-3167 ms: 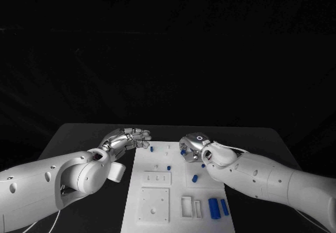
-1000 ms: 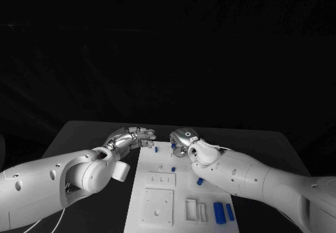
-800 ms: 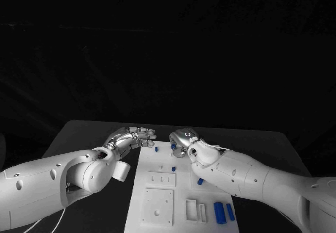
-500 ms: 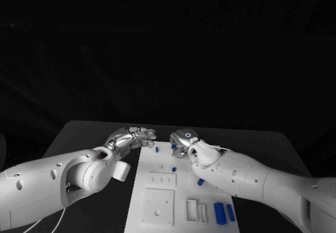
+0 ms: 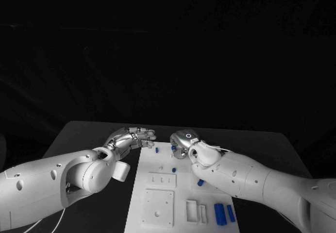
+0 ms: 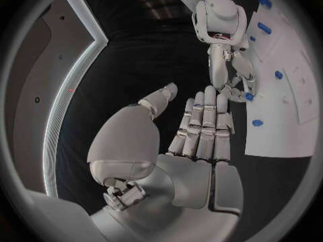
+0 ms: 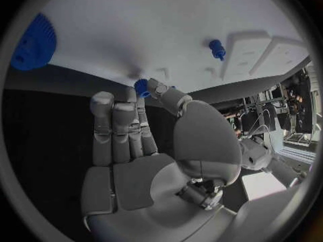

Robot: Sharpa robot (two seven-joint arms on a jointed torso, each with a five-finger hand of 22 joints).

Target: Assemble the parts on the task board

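The white task board (image 5: 159,194) lies between my arms. My right hand (image 5: 183,141) hangs over its far edge and pinches a small blue part (image 7: 141,86) between thumb and fingertip; the left wrist view shows the same blue part (image 6: 249,97) at the tips of the right hand (image 6: 232,78). My left hand (image 5: 133,137) hovers just off the board's far left corner, its fingers (image 6: 202,123) stretched out and holding nothing. A short blue peg (image 5: 157,150) stands near the far edge, another blue peg (image 5: 174,169) mid-board. Two long blue bars (image 5: 218,212) lie at the near right.
A blue gear (image 7: 30,48) sits on the board beside my right hand. One more blue part (image 5: 200,182) lies by my right forearm. White raised blocks (image 5: 155,208) and slotted holders (image 5: 190,208) occupy the board's near half. Black table (image 5: 84,136) surrounds it.
Since 3.2 s ago the camera has shifted and my right hand has gone mainly left across the board. Over the last second both hands have barely moved.
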